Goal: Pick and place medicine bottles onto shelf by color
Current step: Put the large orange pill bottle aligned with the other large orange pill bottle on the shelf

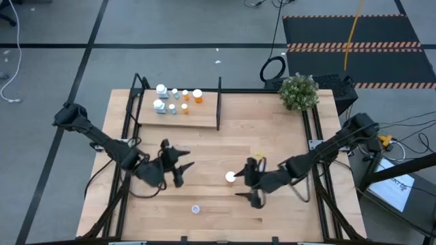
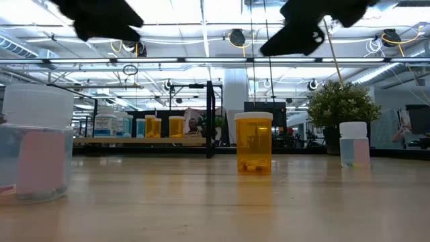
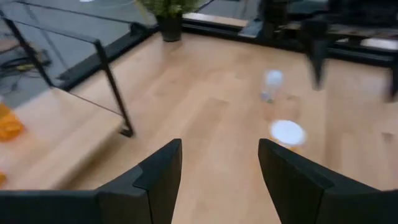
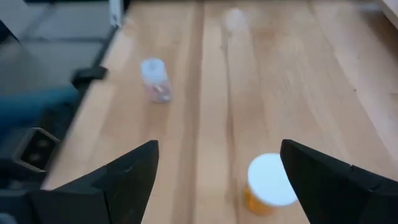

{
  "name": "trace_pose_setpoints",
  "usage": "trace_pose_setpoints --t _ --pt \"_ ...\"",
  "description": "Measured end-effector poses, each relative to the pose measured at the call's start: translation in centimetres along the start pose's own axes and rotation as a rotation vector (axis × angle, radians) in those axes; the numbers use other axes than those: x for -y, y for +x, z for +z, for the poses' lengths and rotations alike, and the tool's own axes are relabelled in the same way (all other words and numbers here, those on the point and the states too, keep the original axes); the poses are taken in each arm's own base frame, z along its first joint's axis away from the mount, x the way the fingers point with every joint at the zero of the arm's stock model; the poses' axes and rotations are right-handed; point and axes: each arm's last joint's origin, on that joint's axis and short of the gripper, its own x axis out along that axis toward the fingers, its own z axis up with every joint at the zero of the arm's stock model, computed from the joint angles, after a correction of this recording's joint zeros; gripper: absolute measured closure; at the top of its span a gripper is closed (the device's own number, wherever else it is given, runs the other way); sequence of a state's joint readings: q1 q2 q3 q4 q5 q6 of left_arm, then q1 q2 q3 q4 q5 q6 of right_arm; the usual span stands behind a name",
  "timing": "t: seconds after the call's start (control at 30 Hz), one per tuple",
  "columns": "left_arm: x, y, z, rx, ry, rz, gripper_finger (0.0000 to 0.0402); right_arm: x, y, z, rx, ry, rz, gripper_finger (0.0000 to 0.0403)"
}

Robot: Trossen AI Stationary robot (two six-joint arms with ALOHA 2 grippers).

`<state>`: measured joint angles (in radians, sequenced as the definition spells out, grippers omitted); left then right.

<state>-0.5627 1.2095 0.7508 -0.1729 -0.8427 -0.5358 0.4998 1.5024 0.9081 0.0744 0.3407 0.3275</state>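
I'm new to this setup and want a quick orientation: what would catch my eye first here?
Two dark arms meet over the wooden table, the open right gripper just short of a white-capped orange bottle, the open left gripper empty nearby. On the shelf at the back stands a cluster of bottles. A potted plant occupies the far right corner.

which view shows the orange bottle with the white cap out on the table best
The low view: the orange bottle stands upright, side-on and unblocked, pills visible at its bottom. The high view shows only its white cap beside the right end effector. The right wrist view catches cap and orange body at its edge. The left wrist view shows it blurred.
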Motion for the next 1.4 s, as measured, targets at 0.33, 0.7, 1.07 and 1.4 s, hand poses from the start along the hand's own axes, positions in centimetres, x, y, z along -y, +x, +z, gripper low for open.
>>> trace_pose_setpoints --t 0.33,0.7,1.07,1.4 --pt "1.2 -1.7 -4.7 0.062 -0.128 -0.161 0.0190 2.1 3.6 1.5 -0.182 0.042 -0.065 0.0074" --pt "1.7 -2.4 -6.5 0.068 -0.162 -0.180 0.0190 4.1 5.2 0.4 -0.291 0.047 -0.046 0.0074" --pt "2.0 -1.8 -6.9 0.066 -0.150 -0.165 0.0190 4.7 5.7 0.1 -0.302 0.028 -0.020 0.0085" --pt "2.0 -1.8 -6.9 0.066 -0.147 -0.166 0.0190 5.0 7.2 -1.1 -0.319 0.025 -0.014 0.0140"
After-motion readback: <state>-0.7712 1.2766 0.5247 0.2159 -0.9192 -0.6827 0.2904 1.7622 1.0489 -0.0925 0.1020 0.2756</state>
